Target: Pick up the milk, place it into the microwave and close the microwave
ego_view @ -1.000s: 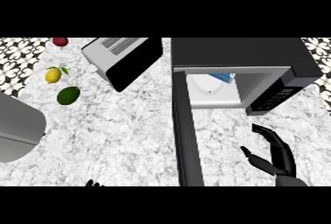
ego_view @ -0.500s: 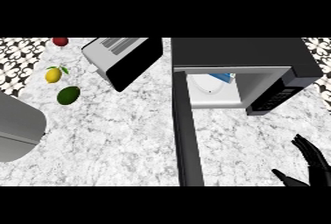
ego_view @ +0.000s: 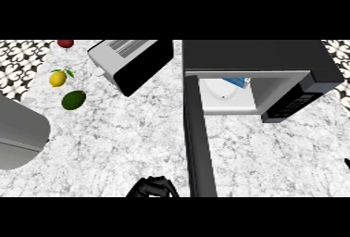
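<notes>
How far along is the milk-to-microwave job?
Done: the milk already sits inside the microwave, on the white plate. In hand: nothing; the left hand shows at the lower edge with fingers curled and empty, and only a sliver of the right hand shows at the right edge. Left: the door stands wide open and needs closing.

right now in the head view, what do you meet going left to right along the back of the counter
lemon → lime → toaster → open microwave door → milk inside the microwave → microwave's control panel
</notes>
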